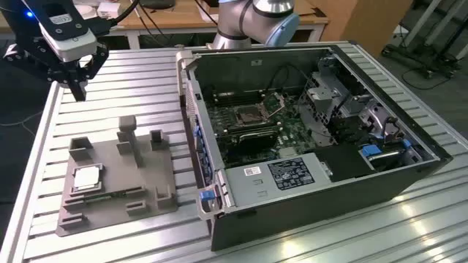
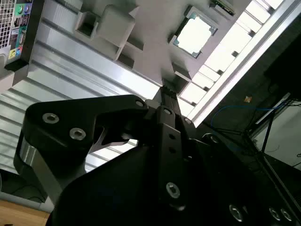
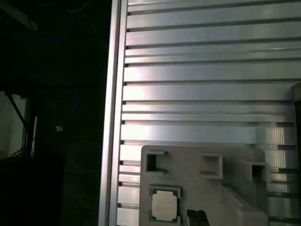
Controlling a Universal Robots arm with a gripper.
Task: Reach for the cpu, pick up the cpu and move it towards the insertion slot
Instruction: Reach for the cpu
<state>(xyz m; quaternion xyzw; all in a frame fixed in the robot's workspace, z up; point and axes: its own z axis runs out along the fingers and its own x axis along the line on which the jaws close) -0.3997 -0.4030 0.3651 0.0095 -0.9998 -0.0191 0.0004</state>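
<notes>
**Gripper.** The gripper (image 1: 76, 93) hangs over the slatted table (image 1: 131, 82), beyond the far edge of the grey tray (image 1: 139, 181) and well apart from it. Its fingers (image 2: 171, 101) are pressed together with nothing between them.

**Task items.** The cpu (image 1: 86, 178) lies flat in a square recess of the tray, metal plate up and untouched. The insertion slot (image 1: 249, 115) lies off the tray altogether, inside the open computer case (image 1: 292, 208) that stands beside the tray on the exterior view's right. The case wall stands between tray and slot.

**Status.** The reach is judged barely begun, and no pick has been made.

**Hazards, as judged:**
- Closed fingers brought onto the tray would strike the chip's top plate instead of straddling it, and could mark or dislodge it.
- Upright posts (image 1: 128, 129) rise from the tray near the recess, so an off-line descent could catch a finger on one.
- The chip is thin and sits low in its recess, leaving little edge to grip. A shallow or uneven pinch could tilt or drop it.
- A low carry away from the tray could clip the case wall.
</notes>
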